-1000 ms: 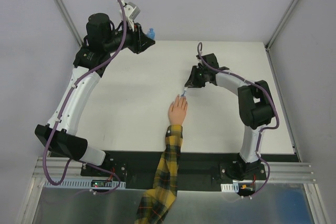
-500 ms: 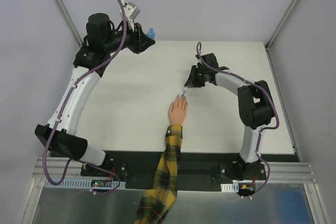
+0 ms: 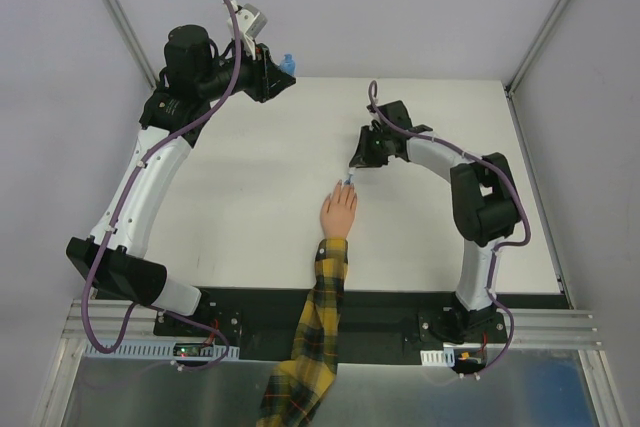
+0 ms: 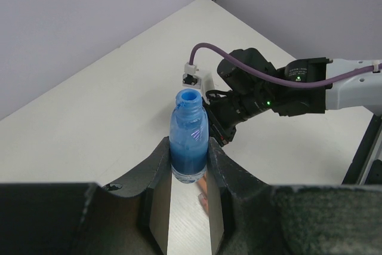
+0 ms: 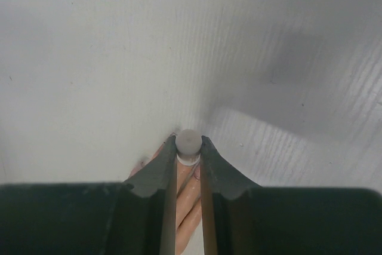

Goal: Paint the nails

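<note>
A small peach hand [image 3: 338,212] with a yellow-black plaid sleeve [image 3: 315,327] lies on the white table, fingers pointing away. My right gripper [image 3: 356,166] is shut on a white brush cap [image 5: 188,146] and holds it right over the fingertips [image 5: 192,192]. The nails are too small and too covered by the jaws to tell their colour. My left gripper [image 3: 279,70] is raised at the far left and shut on an uncapped blue bottle [image 4: 189,138], which stands upright between the jaws; the bottle also shows in the top view [image 3: 288,61].
The white table [image 3: 240,197] is bounded by grey walls on the left, right and far sides. The right arm [image 4: 268,88] shows beyond the bottle in the left wrist view. The arm bases stand at the near edge.
The right wrist has shifted slightly away and to the left while the cap stays at the fingertips. The left arm and the hand have not moved.
</note>
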